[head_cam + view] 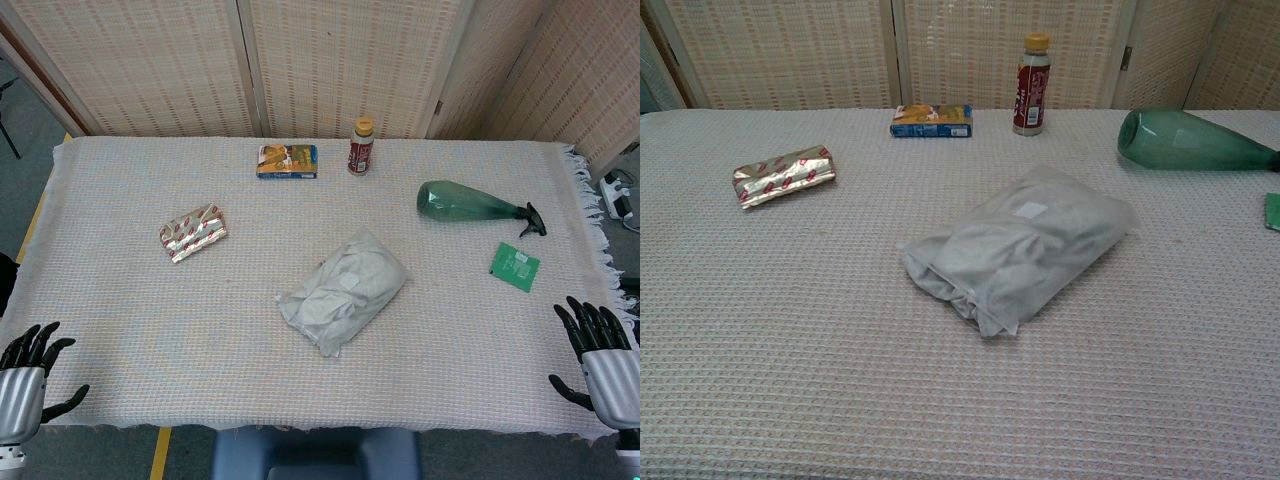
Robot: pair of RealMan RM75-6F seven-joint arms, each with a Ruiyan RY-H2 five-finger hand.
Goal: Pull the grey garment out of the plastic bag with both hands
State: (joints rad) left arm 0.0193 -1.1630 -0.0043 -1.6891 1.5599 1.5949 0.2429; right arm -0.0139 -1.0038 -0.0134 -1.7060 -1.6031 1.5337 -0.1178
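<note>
A translucent plastic bag [345, 290] [1025, 245] lies in the middle of the table with the folded grey garment [960, 265] inside it; the garment shows at the bag's near-left end. My left hand [28, 375] hovers at the table's near-left corner, fingers spread, holding nothing. Over at the near-right edge my right hand [600, 360] is also open with fingers apart. Both hands are far from the bag. Neither hand appears in the chest view.
A silver and red snack packet [193, 232] [783, 174] lies at the left. A blue-orange box [287, 161] [931, 120] and a brown bottle [361, 146] [1032, 85] stand at the back. A green spray bottle [475, 203] [1190, 140] lies on its side near a green card [515, 266].
</note>
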